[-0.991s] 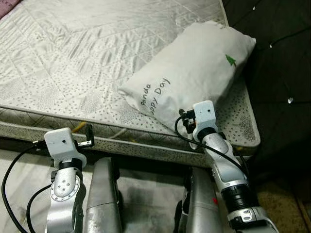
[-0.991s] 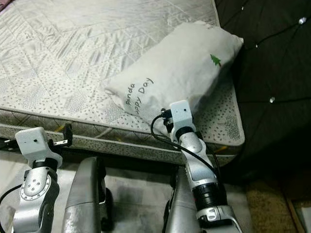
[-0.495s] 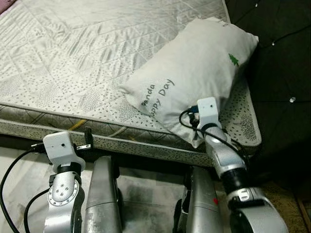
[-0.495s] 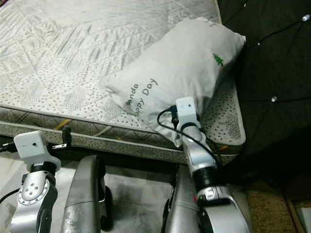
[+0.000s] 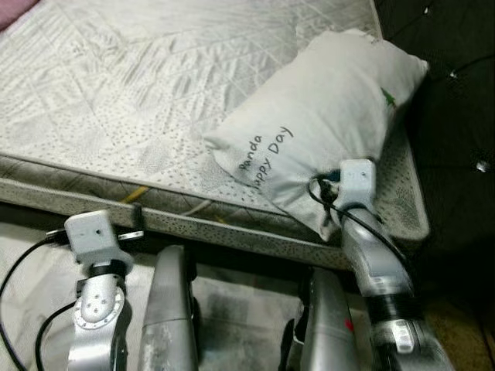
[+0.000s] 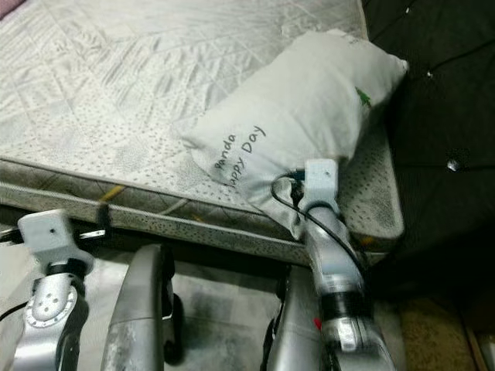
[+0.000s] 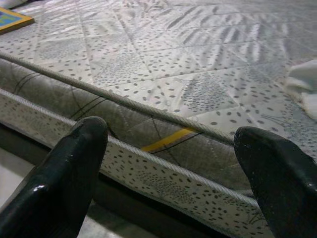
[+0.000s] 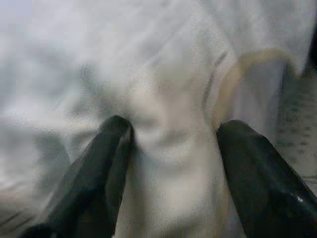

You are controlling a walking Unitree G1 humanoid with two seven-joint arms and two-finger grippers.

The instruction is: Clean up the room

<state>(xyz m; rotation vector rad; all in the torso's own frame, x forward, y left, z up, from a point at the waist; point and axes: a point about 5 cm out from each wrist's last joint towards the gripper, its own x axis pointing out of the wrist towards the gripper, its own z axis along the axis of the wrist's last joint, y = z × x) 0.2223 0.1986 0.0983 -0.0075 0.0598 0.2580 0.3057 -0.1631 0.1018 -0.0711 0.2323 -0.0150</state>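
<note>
A white pillow (image 5: pixel 317 131) printed "Panda Happy Day" with a small green tree lies tilted on the right end of the grey quilted mattress (image 5: pixel 116 93). My right gripper (image 8: pixel 173 148) is at the pillow's near lower corner, part-closed, gripping bunched pillow fabric (image 8: pixel 168 124) between its two fingers. In the head views its fingertips are hidden behind its wrist block (image 5: pixel 356 176). My left gripper (image 7: pixel 168 148) is open and holds nothing, level with the mattress's side edge (image 7: pixel 163 144), low on the left.
A dark tufted headboard (image 5: pixel 456 93) rises right of the mattress. The mattress side with its yellow tag (image 5: pixel 136 193) runs across in front of me. A flat item with an orange border (image 7: pixel 12 20) lies on the far mattress. Pale floor (image 5: pixel 232 309) is below.
My right gripper was already at the pillow's lower corner and has moved a little to the right. The camera has shifted slightly. The left arm has hardly moved.
</note>
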